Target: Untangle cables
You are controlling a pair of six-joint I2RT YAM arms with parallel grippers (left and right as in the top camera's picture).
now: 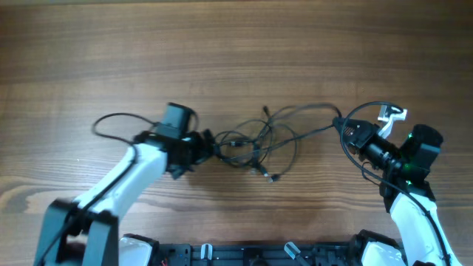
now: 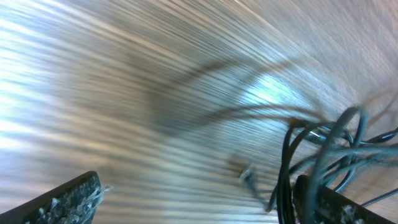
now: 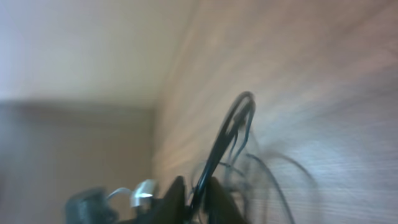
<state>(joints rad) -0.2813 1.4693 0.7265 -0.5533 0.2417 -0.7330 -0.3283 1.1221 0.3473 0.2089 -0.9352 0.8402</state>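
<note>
Tangle risk first: thin black cables [image 1: 255, 144] sit bunched mid wooden table [image 1: 236, 44], between your two arms. Your right gripper [image 3: 198, 196] is nearly closed, pinching one strand at the bunch's right end. Your left gripper [image 1: 209, 143] is wide open and holds nothing, with loops right against one finger [image 2: 348, 211]. Pull right too hard and the knot likely cinches, or the strand slips out. Left could snag several loops.
</note>
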